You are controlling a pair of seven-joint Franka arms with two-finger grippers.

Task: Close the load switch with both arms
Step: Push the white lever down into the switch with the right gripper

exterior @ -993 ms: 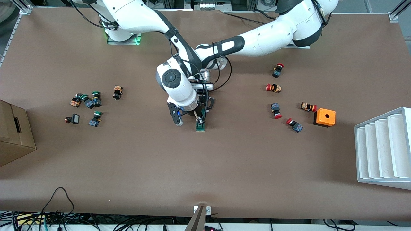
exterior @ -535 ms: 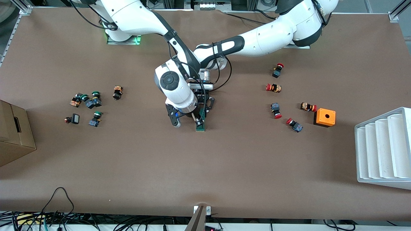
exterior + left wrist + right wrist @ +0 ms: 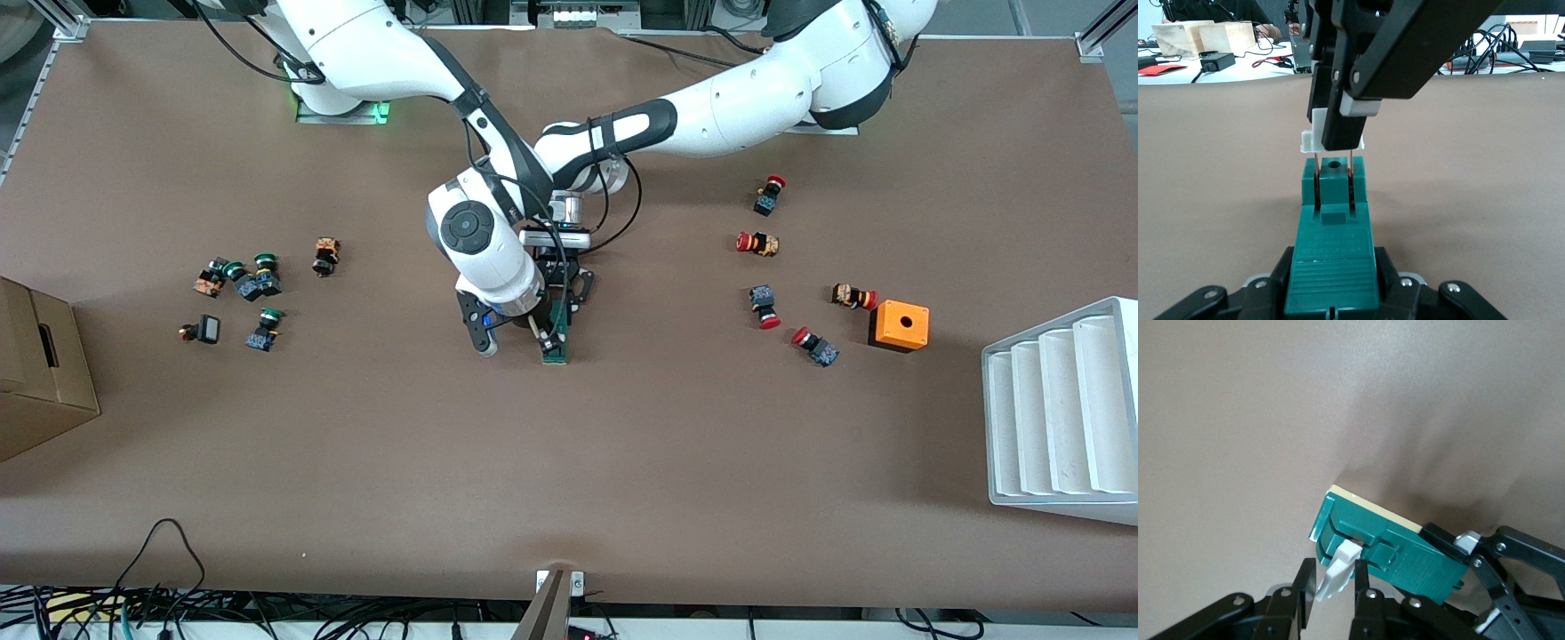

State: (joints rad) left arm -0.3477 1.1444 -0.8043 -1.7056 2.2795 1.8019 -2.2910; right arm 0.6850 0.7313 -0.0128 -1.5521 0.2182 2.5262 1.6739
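At the centre of the front frame we see the load switch, a small narrow dark-green rectangular plastic block with a white tab, resting on the brown table surface. The left gripper, a black two-finger unit on the white jointed arm entering from the upper right of the frame, is clamped on the green body of the block. The right gripper, on the arm entering from the upper left, pinches the white tab between its black fingers. In the left wrist view, the tab stands raised above the block on two thin copper blades.
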